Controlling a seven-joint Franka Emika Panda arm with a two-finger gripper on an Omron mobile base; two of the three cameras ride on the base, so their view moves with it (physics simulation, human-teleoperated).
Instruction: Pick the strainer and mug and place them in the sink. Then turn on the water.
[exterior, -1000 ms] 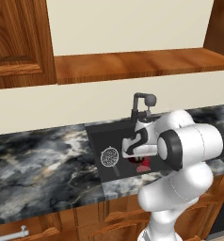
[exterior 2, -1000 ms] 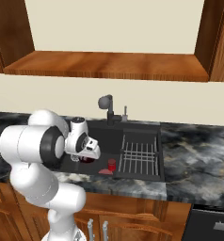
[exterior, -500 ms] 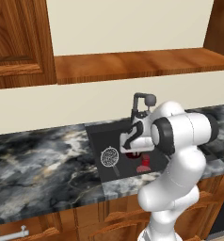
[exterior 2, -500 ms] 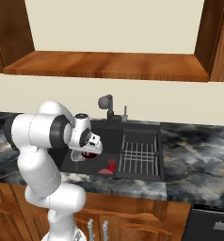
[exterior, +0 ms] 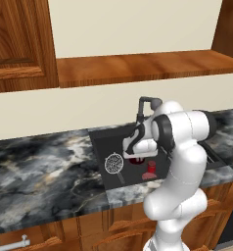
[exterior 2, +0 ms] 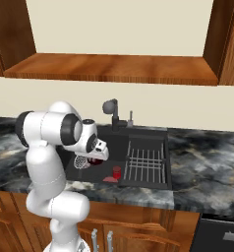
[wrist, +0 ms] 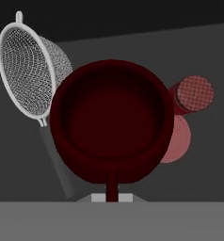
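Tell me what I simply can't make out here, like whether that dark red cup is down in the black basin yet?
- Mug bottom, hand view: its own body hides whether it touches the sink floor.
- Mug, left base view: mostly behind the white hand.
- Gripper fingers, hand view: only their tips show, either side of the mug's handle.
- Small red thing, right base view: too small to identify.
- Strainer, right base view: partly behind the arm.

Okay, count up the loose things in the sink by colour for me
Silvery: 1, the strainer
Dark maroon: 1, the mug
Brighter red: 1, a small red thing
Pink: 1, a flat round thing
Total: 4
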